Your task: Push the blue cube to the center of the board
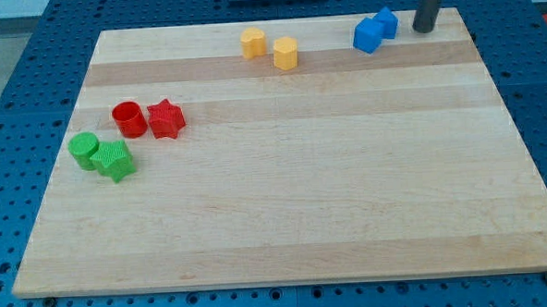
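Two blue blocks sit touching near the view's top right of the wooden board (285,199). The left one is a blue cube (368,35); the other blue block (387,22) lies just behind and to its right, its shape unclear. My tip (425,28) stands on the board to the right of both blue blocks, a short gap from the nearer one.
Two yellow blocks (253,42) (286,53) sit at the top middle. At the left are a red cylinder (129,119), a red star (166,119), a green cylinder (85,150) and a green star (115,160). A blue perforated table surrounds the board.
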Robot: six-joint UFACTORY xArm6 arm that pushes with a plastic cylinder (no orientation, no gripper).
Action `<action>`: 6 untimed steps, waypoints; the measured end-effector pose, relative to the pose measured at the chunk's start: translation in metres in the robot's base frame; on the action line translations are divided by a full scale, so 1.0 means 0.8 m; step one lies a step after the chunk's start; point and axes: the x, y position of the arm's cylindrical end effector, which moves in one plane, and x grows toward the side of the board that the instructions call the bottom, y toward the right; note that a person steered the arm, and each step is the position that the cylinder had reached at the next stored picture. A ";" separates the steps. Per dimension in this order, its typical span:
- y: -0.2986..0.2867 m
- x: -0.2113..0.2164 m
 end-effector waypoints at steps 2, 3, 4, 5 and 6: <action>-0.049 -0.005; -0.063 0.000; -0.157 0.061; -0.251 0.116; -0.246 0.158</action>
